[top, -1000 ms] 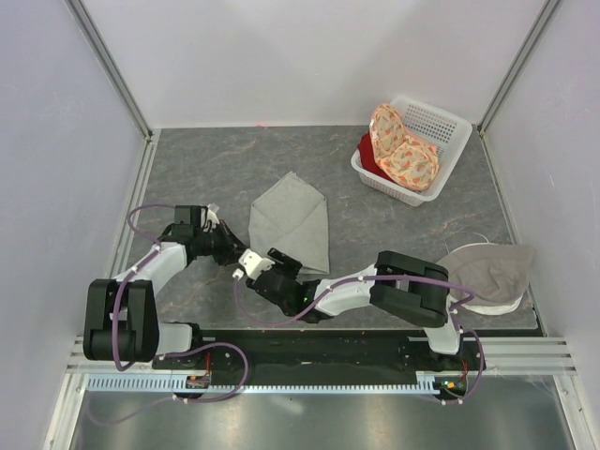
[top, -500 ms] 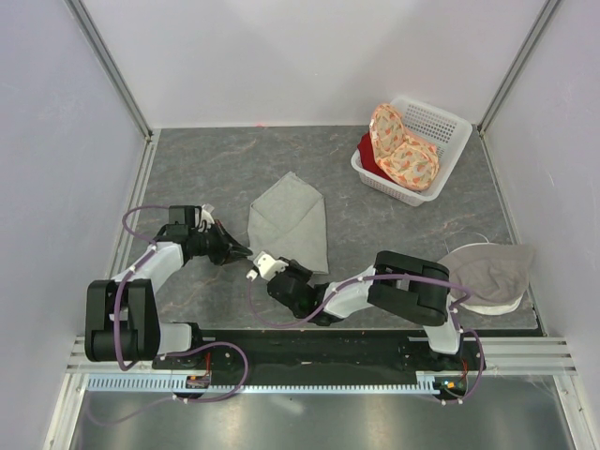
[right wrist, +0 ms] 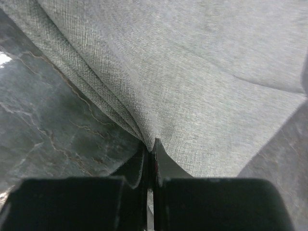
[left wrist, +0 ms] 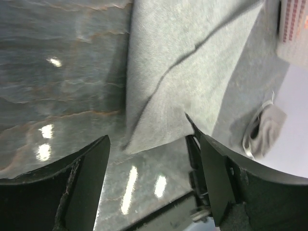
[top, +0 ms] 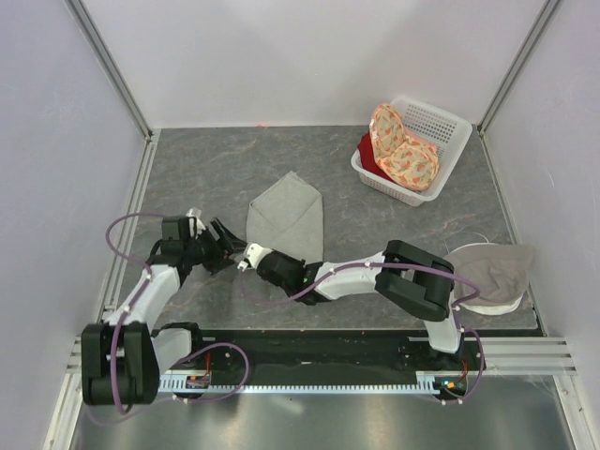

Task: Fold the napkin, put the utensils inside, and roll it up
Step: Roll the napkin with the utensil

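Napkin (top: 288, 217) lying folded on the grey desk (top: 206, 169).
From above, the left tool (top: 225, 244) and right tool (top: 249, 257) are sitting at its near left corner. Left wrist view: the left tool is gaping wide, holding nothing. Right wrist view: the right tool is pinching the napkin edge tight.

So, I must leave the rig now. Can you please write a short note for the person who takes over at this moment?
The left gripper is open and holds nothing. It is low over the grey marbled table, facing the near corner of the plain sage-grey cloth napkin.
The right gripper is shut on the napkin's near left edge and pinches its layers.
The napkin lies mid-table, already folded over, not yet rolled.
No utensils show in any view.
Done: the folding, at least in part.
Left: finish the fold if needed, put the utensils inside, roll it up.
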{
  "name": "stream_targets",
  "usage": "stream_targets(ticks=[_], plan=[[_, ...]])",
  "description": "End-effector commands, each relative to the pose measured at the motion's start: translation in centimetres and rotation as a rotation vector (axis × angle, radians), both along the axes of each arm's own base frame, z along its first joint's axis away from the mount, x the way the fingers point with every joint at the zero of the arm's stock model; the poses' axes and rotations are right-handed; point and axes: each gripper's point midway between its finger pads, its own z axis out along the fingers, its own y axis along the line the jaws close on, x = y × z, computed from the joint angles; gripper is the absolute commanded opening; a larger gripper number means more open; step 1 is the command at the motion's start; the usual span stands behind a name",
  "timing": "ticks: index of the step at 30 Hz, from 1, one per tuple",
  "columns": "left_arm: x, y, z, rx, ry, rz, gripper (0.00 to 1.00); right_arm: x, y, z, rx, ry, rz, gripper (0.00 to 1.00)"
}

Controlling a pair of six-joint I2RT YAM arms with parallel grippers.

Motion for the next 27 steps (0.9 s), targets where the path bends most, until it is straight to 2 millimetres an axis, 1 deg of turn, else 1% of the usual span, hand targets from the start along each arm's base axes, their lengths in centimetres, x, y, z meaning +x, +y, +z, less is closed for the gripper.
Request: stream_targets(ticks=[1, 2, 3, 4, 5, 6, 7, 8, 9, 10, 11, 13, 14, 15, 16, 17, 18, 19, 20, 21, 22, 23, 24, 25, 26, 27], plan=[[1.1, 2.9, -0.2, 0.100, -0.090, 0.182, 0.82, -3.0, -0.7, -1.1, -0.046, 0.301, 0.071, 0.00], [0.6, 3.1, -0.9, 0.110, -0.085, 0.194, 0.82, -3.1, -0.2, -0.5, -0.021, 0.332, 0.072, 0.00], [0.7, 3.4, -0.9, 0.117, -0.106, 0.210, 0.82, -3.6, -0.6, -0.7, -0.036, 0.375, 0.074, 0.00], [0.6, 3.5, -0.7, 0.116, -0.129, 0.221, 0.82, -3.8, -0.5, -0.7, -0.016, 0.435, 0.087, 0.00], [0.2, 3.6, -1.3, 0.118, -0.126, 0.230, 0.82, -3.8, -0.1, -0.1, 0.007, 0.465, 0.087, 0.00], [0.2, 3.6, -1.2, 0.118, -0.140, 0.236, 0.82, -4.0, -0.6, -0.3, -0.007, 0.508, 0.081, 0.00], [0.6, 3.6, -0.4, 0.114, -0.193, 0.237, 0.82, -4.3, -0.6, -0.4, 0.010, 0.575, 0.093, 0.00], [0.4, 3.5, -0.7, 0.113, -0.209, 0.230, 0.82, -4.2, -0.3, 0.1, 0.030, 0.604, 0.100, 0.00], [0.4, 3.2, -0.6, 0.109, -0.235, 0.205, 0.82, -4.6, -0.5, 0.1, 0.028, 0.655, 0.101, 0.00], [0.7, 3.0, -0.1, 0.104, -0.284, 0.191, 0.82, -4.6, -0.7, 0.0, 0.044, 0.715, 0.102, 0.00], [0.7, 2.8, 0.0, 0.109, -0.308, 0.166, 0.82, -4.7, -0.6, 0.6, 0.046, 0.751, 0.104, 0.00], [0.8, 2.2, 0.3, 0.099, -0.345, 0.123, 0.82, -4.1, -1.1, 0.4, 0.047, 0.812, 0.082, 0.00], [0.7, 1.9, 0.1, 0.102, -0.344, 0.102, 0.82, -4.4, -0.8, 1.1, 0.052, 0.858, 0.091, 0.00], [0.6, 1.6, 0.1, 0.095, -0.354, 0.082, 0.82, -4.0, -1.3, 0.7, 0.049, 0.894, 0.067, 0.00], [0.7, 1.5, 0.0, 0.098, -0.367, 0.075, 0.83, -4.5, -0.9, 1.3, 0.064, 0.951, 0.085, 0.00], [0.6, 0.7, 0.2, 0.091, -0.376, 0.041, 0.83, -4.5, -0.9, 1.4, 0.071, 0.981, 0.083, 0.00], [0.5, 0.4, 0.2, 0.088, -0.382, 0.024, 0.84, -4.2, -1.3, 0.8, 0.072, 1.027, 0.063, 0.00], [0.4, -0.1, 0.3, 0.089, -0.391, -0.001, 0.86, -4.0, -0.8, 1.3, 0.084, 1.040, 0.071, 0.00], [0.5, -0.4, 0.3, 0.094, -0.396, -0.013, 0.87, -4.5, -1.2, 1.3, 0.069, 1.088, 0.063, 0.00], [0.5, -0.6, 0.2, 0.097, -0.389, -0.025, 0.87, -4.2, -1.5, 0.6, 0.064, 1.117, 0.037, 0.00], [0.4, -1.3, 0.3, 0.096, -0.390, -0.051, 0.87, -3.9, -1.1, 0.8, 0.078, 1.128, 0.042, 0.00], [0.4, -1.5, 0.2, 0.109, -0.389, -0.061, 0.88, -4.2, -1.3, 0.9, 0.077, 1.165, 0.036, 0.00], [0.3, -1.7, -0.2, 0.117, -0.375, -0.071, 0.88, -3.9, -1.5, 0.4, 0.084, 1.196, 0.019, 0.00], [0.3, -2.4, 0.1, 0.124, -0.384, -0.097, 0.88, -3.7, -1.2, 0.5, 0.099, 1.207, 0.019, 0.00], [0.2, -2.3, -0.3, 0.148, -0.367, -0.101, 0.88, -3.6, -1.1, 0.5, 0.107, 1.220, 0.017, 0.00], [0.5, -2.4, -0.3, 0.164, -0.359, -0.100, 0.88, -3.4, -1.2, 0.3, 0.118, 1.241, 0.008, 0.00]])
